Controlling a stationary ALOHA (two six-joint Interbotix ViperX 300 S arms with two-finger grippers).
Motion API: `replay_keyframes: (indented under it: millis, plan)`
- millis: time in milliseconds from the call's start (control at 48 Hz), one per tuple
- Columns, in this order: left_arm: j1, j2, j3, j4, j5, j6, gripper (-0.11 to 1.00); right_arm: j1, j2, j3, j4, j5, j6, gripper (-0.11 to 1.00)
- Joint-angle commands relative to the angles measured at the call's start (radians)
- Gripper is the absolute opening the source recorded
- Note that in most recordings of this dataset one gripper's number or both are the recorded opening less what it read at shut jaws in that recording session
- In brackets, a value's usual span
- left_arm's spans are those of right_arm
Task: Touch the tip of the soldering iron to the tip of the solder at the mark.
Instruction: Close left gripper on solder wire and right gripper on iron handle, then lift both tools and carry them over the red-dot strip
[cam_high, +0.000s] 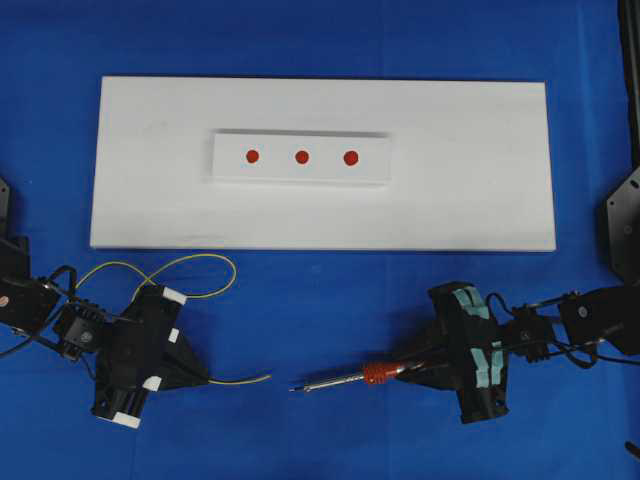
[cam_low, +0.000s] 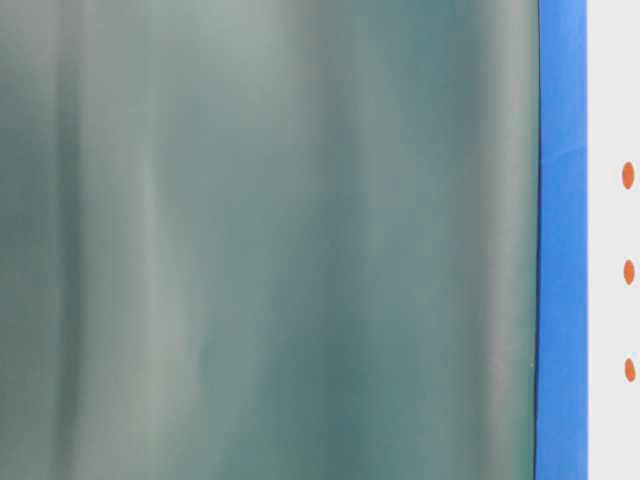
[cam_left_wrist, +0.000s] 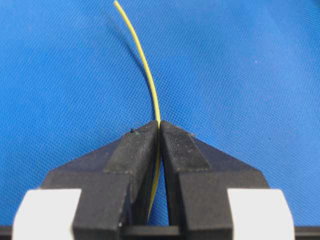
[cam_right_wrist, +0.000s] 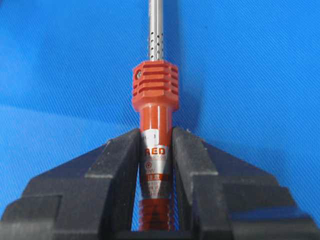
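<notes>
A white board (cam_high: 320, 215) fills the upper middle of the overhead view, carrying a small strip (cam_high: 302, 158) with three red marks (cam_high: 301, 156). At lower right the right gripper (cam_high: 418, 368) is clamped on the soldering iron (cam_high: 350, 380), shaft pointing left. At lower left the left gripper (cam_high: 200, 378) pinches the solder (cam_high: 245, 380), its free end pointing right. Both grasps look done; next, lift and carry both tips to a mark.

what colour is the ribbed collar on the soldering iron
Red-orange. The ribbed plastic collar of the slim silver-shafted soldering iron shows best in the right wrist view.
</notes>
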Motion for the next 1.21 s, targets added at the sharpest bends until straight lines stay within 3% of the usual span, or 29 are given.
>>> replay_keyframes:
  millis: [0,229,562,812,999,1187]
  plan:
    - [0.002,-0.06,-0.021,0.002,0.067,-0.026,0.02,0.0,-0.012,-0.023,0.003,0.003,-0.002,0.07]
    - [0.002,-0.213,-0.083,0.005,0.359,-0.095,0.02,-0.012,-0.084,-0.055,0.003,0.141,-0.002,0.07]
    - [0.005,-0.423,-0.195,0.014,0.749,-0.123,0.02,-0.095,-0.341,-0.129,-0.017,0.586,-0.008,0.07]
    - [0.031,-0.445,-0.25,0.02,0.902,-0.16,0.02,-0.173,-0.417,-0.198,-0.032,0.856,-0.009,0.07]
    - [0.081,-0.442,-0.278,0.023,0.946,-0.152,0.02,-0.23,-0.417,-0.219,-0.08,0.92,-0.009,0.07]
    - [0.19,-0.449,-0.272,0.035,0.968,-0.141,0.02,-0.331,-0.42,-0.236,-0.126,0.992,-0.009,0.07]
